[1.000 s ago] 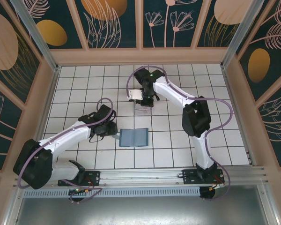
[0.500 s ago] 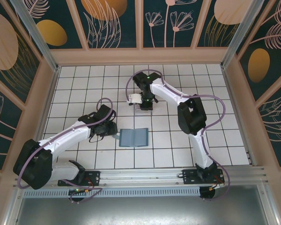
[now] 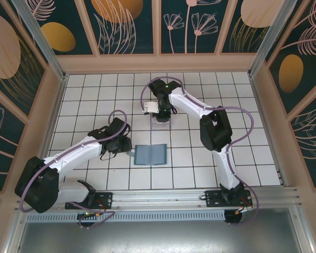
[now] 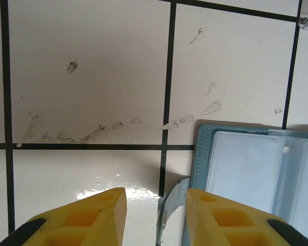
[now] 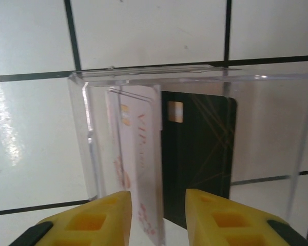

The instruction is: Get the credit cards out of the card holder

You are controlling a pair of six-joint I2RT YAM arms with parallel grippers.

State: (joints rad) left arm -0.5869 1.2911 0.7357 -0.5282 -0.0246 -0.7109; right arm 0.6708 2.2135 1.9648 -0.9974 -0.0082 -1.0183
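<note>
The white tiled table (image 3: 84, 105) is the widest thing under me, and the open card holder (image 3: 150, 154) lies flat near its middle, so I place everything from that. To the right of the card holder and on its near side the tiles are bare, with free room along those two edges. Its left edge is crowded by my left arm. Beyond the card holder's far edge, a short way toward the back wall, stands the clear plastic box (image 3: 162, 124), and my right gripper (image 5: 159, 197) hangs directly over it. Both credit cards are in that box rather than in the card holder. The black card (image 5: 197, 154) lies face-up in the box, and the whitish card (image 5: 141, 154) leans just beside it on the left. The whitish card's lower edge runs down into the gap between my right fingers, which are spread and not pressing on it. My left gripper (image 4: 156, 197) is just beside the card holder's left edge, jaws released and apart. The holder's small curved tab (image 4: 168, 205) sits in the gap, closer to the right finger. The holder's clear pockets look empty.
</note>
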